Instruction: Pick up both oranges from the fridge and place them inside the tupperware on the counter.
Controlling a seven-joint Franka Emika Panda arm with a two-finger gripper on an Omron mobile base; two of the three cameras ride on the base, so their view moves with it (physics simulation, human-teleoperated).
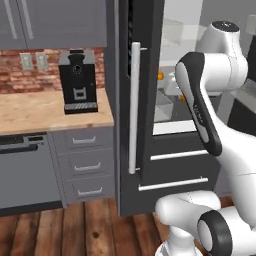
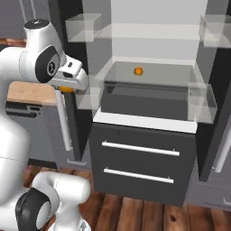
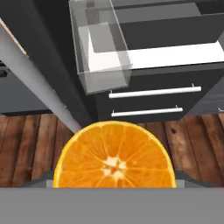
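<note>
The tool (image 2: 67,88) holds one orange (image 3: 114,154) between its fingers. In the hand view that orange sits right at the bottom, its cut-looking face with pale segments turned to the camera, the finger tips hidden behind it. In the right base view the same fruit shows as a small orange patch under the white hand, just in front of the open fridge's (image 2: 149,135) left edge, beside the long pale handle (image 2: 64,122).

The second orange (image 2: 138,71) lies on a glass shelf (image 2: 153,74) deep inside the fridge, near the middle, well apart from the tool. In the left base view a small orange spot (image 1: 161,76) shows at the fridge's inner edge beside the arm; which fruit it is cannot be told.

Clear bins (image 2: 83,27) hang at the sides of the pale interior. Below the shelf, two dark drawers (image 2: 142,158) with light bar handles are shut.

Left of the fridge the tan surface (image 1: 35,112) carries a black coffee machine (image 1: 77,82) against a brick wall (image 1: 12,75). Grey drawers (image 1: 85,162) sit under the surface. The floor (image 3: 26,144) is dark wood planks.
</note>
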